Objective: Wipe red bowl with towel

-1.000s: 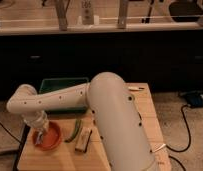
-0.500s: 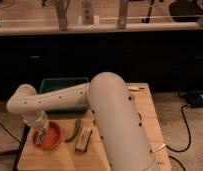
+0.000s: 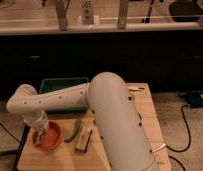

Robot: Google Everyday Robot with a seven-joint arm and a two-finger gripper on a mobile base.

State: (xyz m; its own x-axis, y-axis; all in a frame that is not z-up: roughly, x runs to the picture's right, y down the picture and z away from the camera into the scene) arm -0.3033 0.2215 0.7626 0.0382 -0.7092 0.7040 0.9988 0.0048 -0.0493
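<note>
Camera view, the only one: the robot's white arm [image 3: 70, 97] reaches across the desk [image 3: 145, 107] from the right, bends at the far left and drops down into the red bowl [image 3: 49, 137], which sits at the front left corner of the desk. The tool [image 3: 39, 134] is inside the bowl at its left side, low against the inner surface. A pale bluish scrap, the towel [image 3: 38, 136], shows right at the tool tip, so the tool looks closed on the towel and pressing it to the bowl; finger detail can't be made out.

Progress, as a judgement: the towel is already picked up and brought into the bowl, so wiping looks underway. Left to do: cover the rest of the bowl's inside, mainly the right half, then lift out.

Nearby: a green tray [image 3: 62, 85] behind the bowl, a green pod-like thing [image 3: 75, 130] and a tan block [image 3: 83, 140] just right of the bowl, not touching it.
</note>
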